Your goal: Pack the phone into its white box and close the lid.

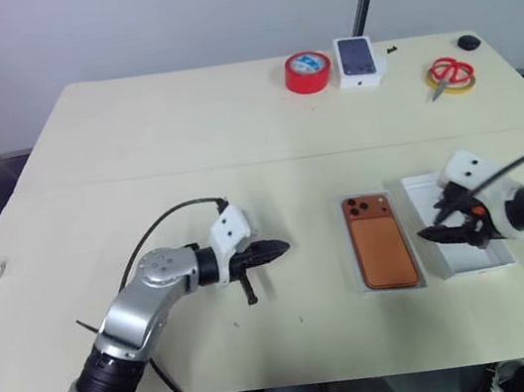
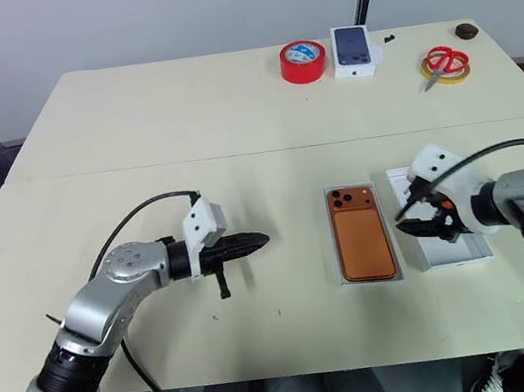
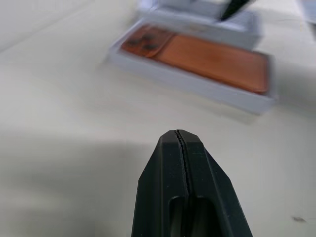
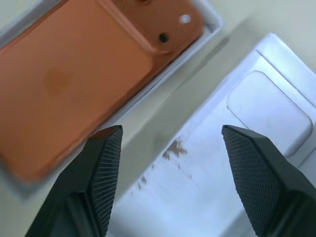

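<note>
Because the right tool (image 4: 168, 163) hangs spread wide over the lid (image 4: 256, 123) beside the phone (image 4: 74, 79), and the left tool (image 3: 182, 143) is clenched on nothing, a crooked grab could knock the white box (image 1: 364, 284).

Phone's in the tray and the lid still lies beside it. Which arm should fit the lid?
Right: its open gripper hovers over the lid; the left gripper is shut, farther away.

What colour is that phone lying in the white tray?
Orange-copper; the phone shows best in the right wrist view, lying in the white box.
</note>
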